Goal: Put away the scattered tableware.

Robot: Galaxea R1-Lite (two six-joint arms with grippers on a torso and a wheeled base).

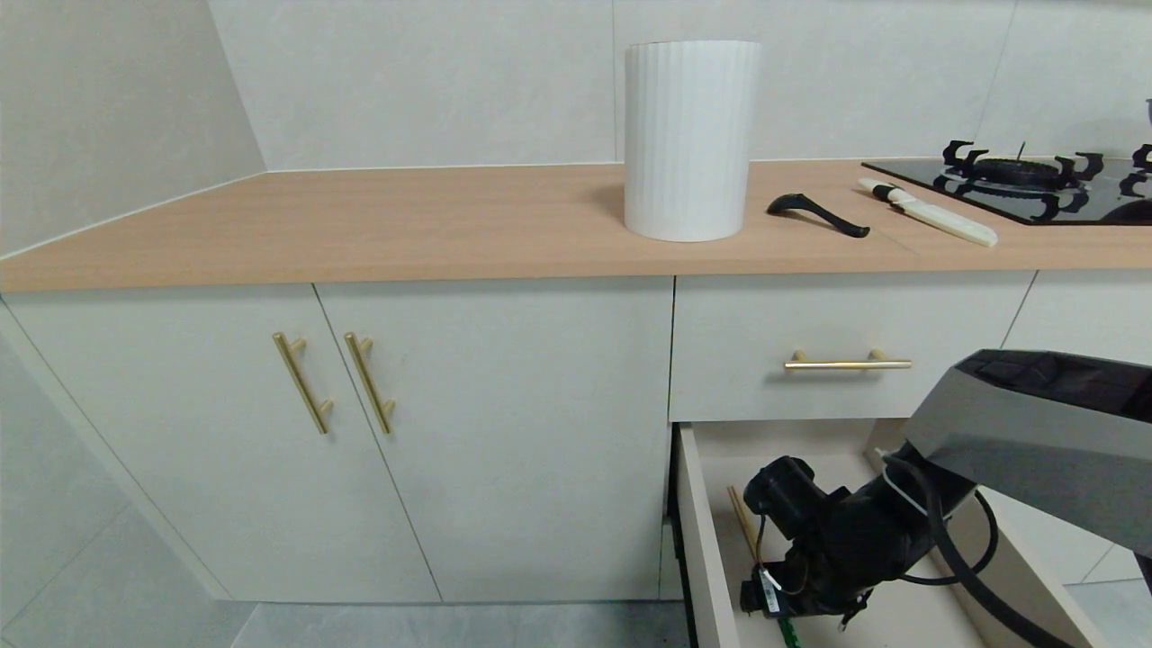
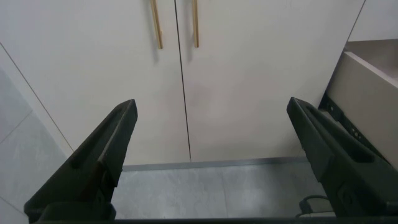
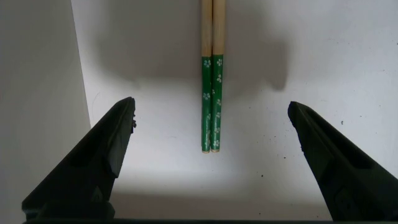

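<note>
the open drawer (image 1: 706, 540) under the tabletop (image 1: 360, 225) served as the landmark. the right tool (image 3: 211, 106) was down inside that drawer, its 2 fingers (image 3: 112, 143) spread wide and pinching nothing. a pair of chopsticks (image 3: 212, 118) lay flat on the drawer's pale floor, side by side and touching, with green flower-patterned ends and bare wood along the rest. the green ends sat in the gap between the spread fingers, about centred, apart from both fingers. in the head view the wooden lengths ran along the floor close to the drawer's left wall.

the left tool (image 2: 211, 106) hung outside the drawer, off its left side and low near the floor, facing 2 closed cabinet doors (image 2: 186, 81) with gold handles. its fingers were spread too, with nothing between them.

above the drawer, on the tabletop, stood a tall white ribbed canister (image 1: 688, 139), roughly over the drawer's left wall. further right, above the drawer's middle, lay a black curved utensil (image 1: 817, 212), and beyond it a cream-coloured knife (image 1: 927, 211), the 2 near each other but not touching. a black gas hob (image 1: 1017, 184) sat past the knife, above and to the right of the drawer. a second, closed drawer front with a gold handle (image 1: 846, 364) sat directly above the open one.
</note>
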